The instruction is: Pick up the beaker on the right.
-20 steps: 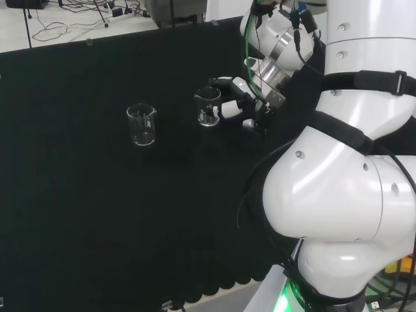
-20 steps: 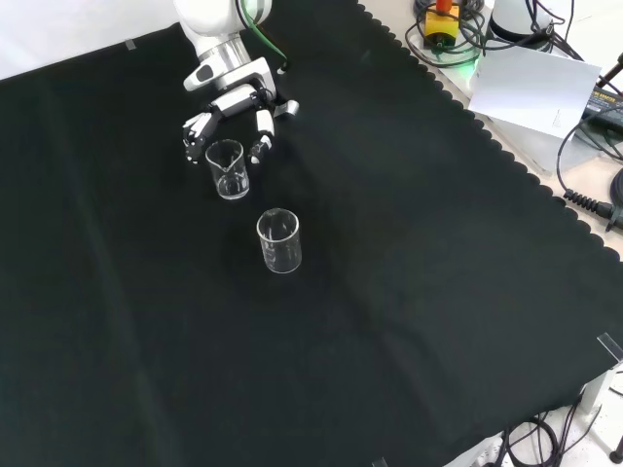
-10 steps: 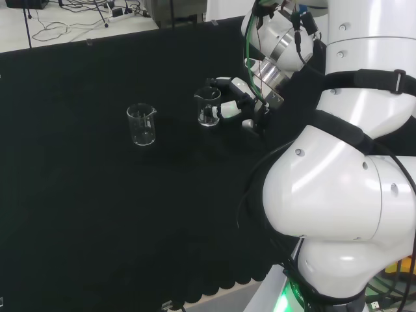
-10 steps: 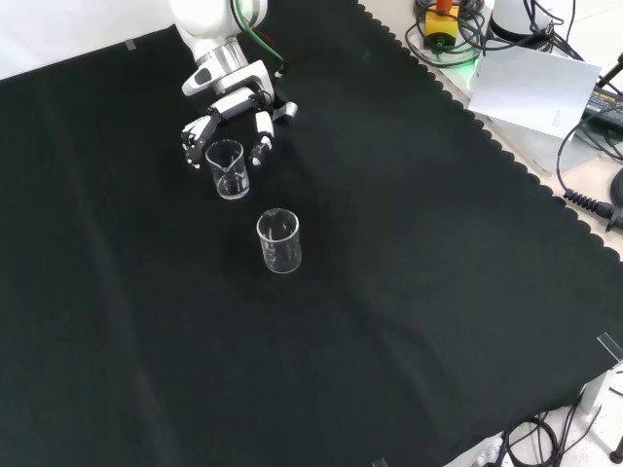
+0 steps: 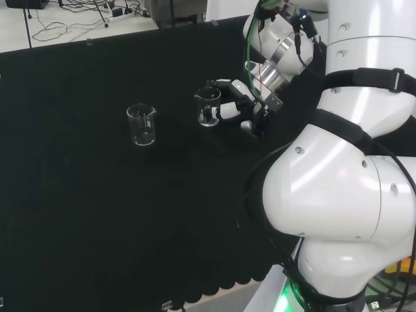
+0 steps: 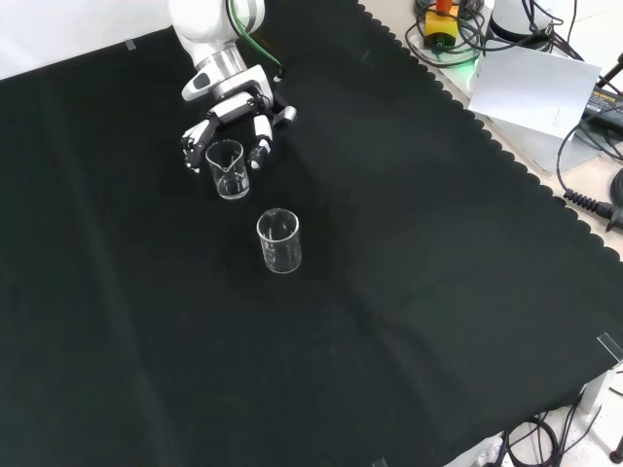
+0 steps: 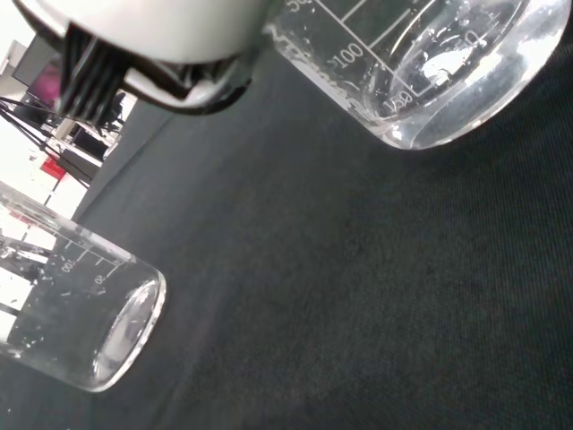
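- The other beaker (image 5: 142,125) stands upright on the black cloth of the bench (image 5: 78,195), well apart from the hand, off to its left in the head view; in the front view this glass (image 6: 278,240) sits nearer the camera than the hand, a little to the right.
- The beaker (image 5: 208,108) that the task is about stands upright just at the hand's fingertips in the head view, on the hand's left side; in the front view it (image 6: 227,169) sits right below the hand, between the spread fingers.
- The hand (image 5: 235,104) reaches in from the white arm (image 5: 338,162), with its fingers partly curled to either side of that beaker, cupping it without plainly closing on it; whether the fingers actually touch the glass I cannot tell.
- In the front view the hand (image 6: 234,117) has fingers (image 6: 260,136) down on both flanks of the beaker, whose base looks to rest on the cloth.
- From the wrist view the near beaker (image 7: 430,72) shows printed scale marks and a clear base, with the other one (image 7: 81,322) beyond it across bare cloth.
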